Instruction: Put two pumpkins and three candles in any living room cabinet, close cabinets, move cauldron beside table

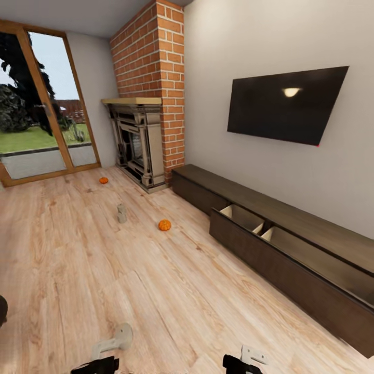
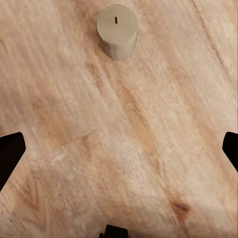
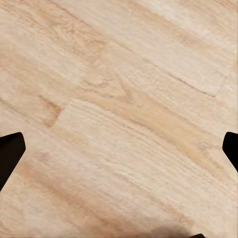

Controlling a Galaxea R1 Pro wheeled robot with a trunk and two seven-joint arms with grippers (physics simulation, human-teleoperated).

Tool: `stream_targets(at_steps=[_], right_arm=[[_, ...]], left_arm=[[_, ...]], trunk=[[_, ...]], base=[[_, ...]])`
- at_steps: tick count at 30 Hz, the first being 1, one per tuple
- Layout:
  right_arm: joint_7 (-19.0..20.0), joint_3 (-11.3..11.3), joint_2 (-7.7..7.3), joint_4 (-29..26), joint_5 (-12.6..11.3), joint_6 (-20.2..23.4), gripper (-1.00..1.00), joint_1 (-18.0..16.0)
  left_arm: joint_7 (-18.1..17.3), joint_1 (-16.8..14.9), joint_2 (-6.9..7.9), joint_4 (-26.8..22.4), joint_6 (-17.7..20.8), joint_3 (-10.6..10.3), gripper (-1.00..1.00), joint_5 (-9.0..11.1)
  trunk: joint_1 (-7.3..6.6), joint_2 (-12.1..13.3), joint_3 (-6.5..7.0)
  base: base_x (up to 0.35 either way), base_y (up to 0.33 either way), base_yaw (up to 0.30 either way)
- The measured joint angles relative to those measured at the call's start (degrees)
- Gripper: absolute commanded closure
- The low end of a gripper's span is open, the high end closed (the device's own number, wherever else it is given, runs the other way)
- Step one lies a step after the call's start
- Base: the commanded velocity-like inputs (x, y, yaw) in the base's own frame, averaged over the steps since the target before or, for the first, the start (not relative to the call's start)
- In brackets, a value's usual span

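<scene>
You are looking across a wood-plank floor [image 1: 93, 270] that takes up most of the head view, with a white wall on the right carrying a dark flat television [image 1: 288, 104]. Along the foot of that wall runs the cabinet [image 1: 291, 244], long, low and dark brown; one wide drawer [image 1: 249, 221] of it stands pulled out, showing two pale beige compartments with a divider between them, both bare as far as you can see. Beyond the cabinet's far end rises a red brick chimney [image 1: 163, 78] with a grey stone fireplace [image 1: 136, 143] beside it, and left of that a tall wood-framed window [image 1: 41, 104] looks onto grass.

On the floor, the nearer pumpkin [image 1: 164, 225] sits well out from the cabinet front, roughly level with the open drawer. A pale candle [image 1: 121, 213] stands upright to its left, apart from it. The farther pumpkin [image 1: 104, 180] lies near the fireplace and the window (small at this distance).

At the lower edge of the head view you see the left tool [image 1: 101, 363] and the right tool [image 1: 239, 363], both low over the planks. In the left wrist view the two dark fingers [image 2: 10, 153] are spread wide with nothing between them, and another candle [image 2: 117, 30], stubby and upright with a dark wick, stands on the floor ahead. The right tool's fingers [image 3: 10, 151] are likewise spread wide over bare planks, holding nothing.
</scene>
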Motion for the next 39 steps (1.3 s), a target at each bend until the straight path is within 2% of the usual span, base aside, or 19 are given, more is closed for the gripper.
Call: stream_targets(at_steps=[2, 5, 9, 13, 30, 39], right_arm=[[0.1, 0.0, 0.03, 0.0, 0.0, 0.0, -1.0, 0.0], [2.5, 0.0, 0.0, 0.1, 0.0, 0.0, -1.0, 0.0], [3.8, 0.0, -0.02, 0.2, 0.0, -0.1, -1.0, 0.0], [4.2, 0.0, -0.04, 0.2, 0.0, -0.1, -1.0, 0.0], [4.3, 0.0, -0.11, 0.2, 0.0, -0.1, -1.0, 0.0], [4.3, 0.0, -0.03, 0.2, 0.0, -0.1, -1.0, 0.0]], left_arm=[[0.0, 0.0, 0.0, 0.0, -0.8, 0.0, -1.0, 0.0], [0.0, 0.0, 0.0, 0.0, -3.2, 0.1, -1.0, -0.7], [0.0, 0.0, -0.01, 0.0, -3.9, 0.3, -1.0, -2.7], [0.0, 0.0, -0.01, 0.0, -4.0, 0.4, -1.0, -3.4], [0.0, 0.0, -0.01, 0.0, -4.2, 0.4, -1.0, -3.5], [0.0, 0.1, 0.0, 0.0, -4.2, 0.3, -1.0, -3.4]], trunk=[[0.0, 0.0, -0.17], [0.0, 0.0, -0.43], [0.0, 0.0, -0.65], [-0.02, 0.0, -0.69], [-0.02, 0.0, -0.7], [-0.03, 0.0, -0.7]], base=[[0.0, 0.0, 0.14], [0.0, 0.0, 0.125], [0.0, 0.0, 0.047], [0.102, 0.054, 0.008], [0.1, 0.084, 0.003], [0.261, 0.028, 0.237]])
